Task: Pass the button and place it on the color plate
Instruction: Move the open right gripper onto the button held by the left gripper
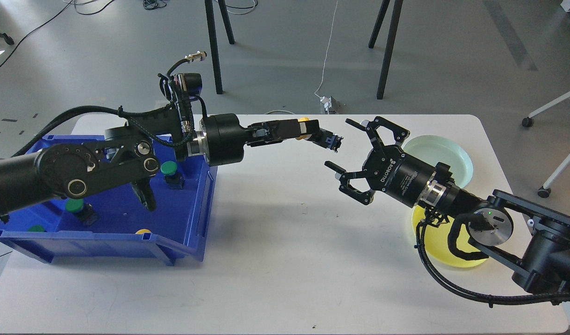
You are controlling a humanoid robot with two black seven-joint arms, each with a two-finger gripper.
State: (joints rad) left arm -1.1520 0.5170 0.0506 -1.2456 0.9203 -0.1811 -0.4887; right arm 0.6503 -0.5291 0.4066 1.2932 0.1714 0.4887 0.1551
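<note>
My left gripper (313,130) reaches out over the white table and is shut on a yellow-capped button (330,140), whose dark base sticks out to the right. My right gripper (341,145) is open and empty. Its jaws stand wide apart just right of the button's base, one finger above it and one below, without touching it. A yellow plate (431,242) lies at the right, partly hidden under my right arm. A pale green plate (447,151) lies behind it.
A blue bin (194,204) stands at the left under my left arm. It holds green buttons (169,167) (74,205) and a yellow one (143,231). Bare table (289,260) lies between the bin and the plates.
</note>
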